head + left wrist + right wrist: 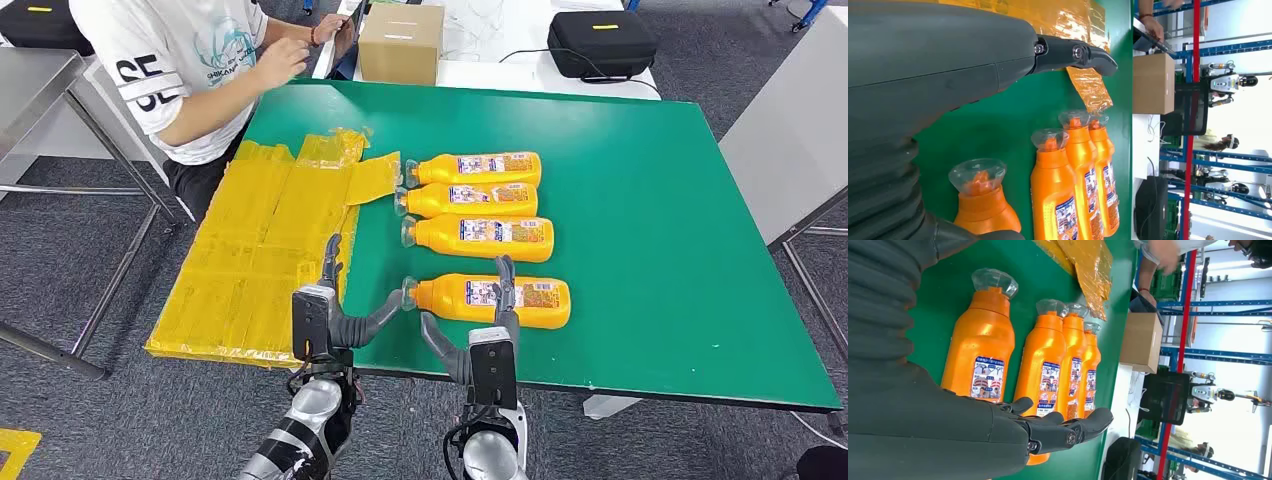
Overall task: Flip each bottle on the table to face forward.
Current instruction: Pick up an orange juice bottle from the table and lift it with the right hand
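Note:
Several orange bottles lie on their sides on the green table (660, 200), clear caps pointing left and labels up. The nearest bottle (490, 300) (983, 212) (979, 347) lies close to the front edge, apart from three more (478, 200) packed side by side behind it. My right hand (492, 340) (998, 440) is open, and its fingers (506, 285) reach over the middle of the nearest bottle; whether they touch it I cannot tell. My left hand (328, 312) (948, 70) is open just left of that bottle's cap (409, 291), holding nothing.
A wrinkled yellow taped sheet (260, 250) covers the table's left side. A person in a white shirt (190, 60) sits at the far left corner. A cardboard box (402, 42) and a black case (600, 42) stand on a white table behind.

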Robot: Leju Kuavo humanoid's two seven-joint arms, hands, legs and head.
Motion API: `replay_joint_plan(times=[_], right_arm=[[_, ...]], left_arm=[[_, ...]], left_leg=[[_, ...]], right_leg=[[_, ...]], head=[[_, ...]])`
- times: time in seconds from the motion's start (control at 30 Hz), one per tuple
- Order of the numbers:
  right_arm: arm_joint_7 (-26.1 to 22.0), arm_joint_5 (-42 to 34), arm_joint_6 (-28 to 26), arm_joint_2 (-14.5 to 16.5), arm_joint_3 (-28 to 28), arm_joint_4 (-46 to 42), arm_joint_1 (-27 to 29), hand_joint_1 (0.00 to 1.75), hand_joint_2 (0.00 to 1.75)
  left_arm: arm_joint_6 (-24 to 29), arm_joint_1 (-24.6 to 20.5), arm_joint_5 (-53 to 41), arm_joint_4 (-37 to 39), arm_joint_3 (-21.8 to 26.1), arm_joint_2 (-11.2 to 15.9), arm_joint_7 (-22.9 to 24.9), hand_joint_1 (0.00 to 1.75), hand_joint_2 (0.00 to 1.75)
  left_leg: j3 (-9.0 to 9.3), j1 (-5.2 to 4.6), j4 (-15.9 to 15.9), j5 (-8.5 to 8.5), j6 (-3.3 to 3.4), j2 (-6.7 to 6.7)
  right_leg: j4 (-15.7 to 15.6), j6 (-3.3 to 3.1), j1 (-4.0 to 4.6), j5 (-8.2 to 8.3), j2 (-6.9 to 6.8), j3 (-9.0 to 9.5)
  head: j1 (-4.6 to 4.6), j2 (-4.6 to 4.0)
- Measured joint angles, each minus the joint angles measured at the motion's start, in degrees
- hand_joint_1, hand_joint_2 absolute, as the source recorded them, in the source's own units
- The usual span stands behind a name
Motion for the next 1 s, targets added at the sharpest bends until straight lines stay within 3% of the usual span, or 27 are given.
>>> replay_joint_plan(times=[0.47, 0.5, 0.6, 0.63, 1.0], right_arm=[[0.2, 1.5, 0.1, -0.1, 0.0, -0.8, 0.2, 0.0, 1.75], [0.5, 2.1, 0.0, -0.1, 0.0, -1.0, 0.3, 0.0, 1.31], [1.7, 4.3, -0.3, -0.2, 0.0, -1.1, 0.3, 0.0, 1.31], [2.0, 4.8, -0.4, -0.2, 0.0, -1.1, 0.3, 0.0, 1.75], [6.1, 11.4, -1.2, -0.4, -1.7, 0.1, 0.5, 0.0, 1.75]], left_arm=[[-0.1, 0.9, -1.1, -2.3, -0.6, 0.0, 1.0, 0.0, 1.75], [0.2, 1.1, -1.2, -2.6, -0.8, 0.0, 1.3, 0.0, 1.75], [0.6, 1.3, -1.4, -3.4, -0.9, 0.0, 1.6, 0.0, 1.75], [0.7, 1.4, -1.4, -3.5, -0.8, 0.1, 1.6, 0.0, 1.75], [-0.8, 1.6, -1.3, -3.8, -0.1, 0.1, 1.3, 0.0, 1.75]], left_leg=[[0.0, 0.0, 0.0, 0.0, 0.0, 0.0], [0.0, 0.0, 0.0, 0.0, 0.0, 0.0], [0.0, 0.0, 0.0, 0.0, 0.0, 0.0], [0.0, 0.0, 0.0, 0.0, 0.0, -0.01], [0.0, 0.0, 0.0, 0.0, 0.0, -0.01]], right_leg=[[0.0, 0.0, 0.0, 0.0, 0.0, 0.0], [0.0, 0.0, 0.0, 0.0, 0.0, 0.0], [0.0, 0.0, 0.0, 0.0, 0.0, 0.0], [0.0, 0.0, 0.0, 0.0, 0.0, 0.0], [0.0, 0.0, 0.0, 0.0, 0.0, 0.0]], head=[[-0.01, 0.0], [-0.01, 0.0], [-0.01, 0.0], [-0.01, 0.0], [-0.01, 0.0]])
